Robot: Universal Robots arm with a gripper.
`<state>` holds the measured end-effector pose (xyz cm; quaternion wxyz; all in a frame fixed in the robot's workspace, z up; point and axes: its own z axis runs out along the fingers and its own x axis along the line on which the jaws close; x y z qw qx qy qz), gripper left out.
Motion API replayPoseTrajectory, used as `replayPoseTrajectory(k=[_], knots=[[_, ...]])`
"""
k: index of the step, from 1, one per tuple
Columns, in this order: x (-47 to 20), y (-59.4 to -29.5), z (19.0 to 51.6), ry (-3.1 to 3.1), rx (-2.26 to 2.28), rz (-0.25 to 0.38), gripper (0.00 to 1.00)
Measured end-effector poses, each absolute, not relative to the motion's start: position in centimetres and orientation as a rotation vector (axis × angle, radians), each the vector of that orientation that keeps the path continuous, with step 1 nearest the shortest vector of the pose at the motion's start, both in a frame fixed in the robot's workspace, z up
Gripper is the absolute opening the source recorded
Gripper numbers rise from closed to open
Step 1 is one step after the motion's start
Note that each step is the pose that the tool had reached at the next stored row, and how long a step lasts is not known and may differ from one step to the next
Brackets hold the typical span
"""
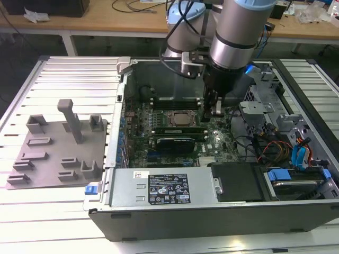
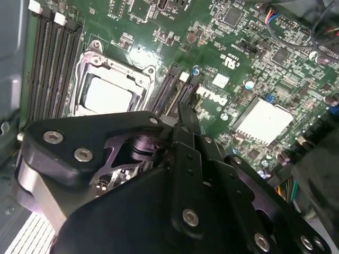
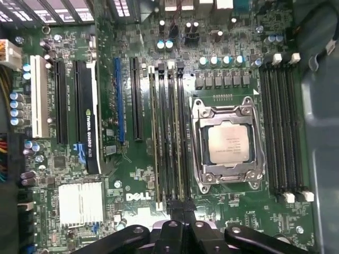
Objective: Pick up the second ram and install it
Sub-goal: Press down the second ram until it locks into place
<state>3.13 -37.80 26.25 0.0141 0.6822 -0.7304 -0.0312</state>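
My gripper is shut and stands inside the open computer case, just to the exterior view's right of the CPU socket. Its fingertips meet over one end of the memory slots beside the socket. The second ram is a thin green stick seen edge-on, standing in the slot that runs away from the fingertips. Its near end lies right under them. In the exterior view the gripper reaches down at the end of a long green strip in front of the socket. A contact between fingertips and stick cannot be made out.
Another stick stands two slots further from the socket. Several bare slots lie on the socket's other side. A black graphics card and a heatsink are nearby. Cables and drive bays crowd the case's right. A grey fixture lies outside.
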Motion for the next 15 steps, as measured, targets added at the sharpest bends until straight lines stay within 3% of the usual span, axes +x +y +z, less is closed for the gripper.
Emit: replayPoseTrajectory(k=[15], knots=[[3.1, -37.5, 22.8, -2.267, 2.131, -0.096, 0.08]])
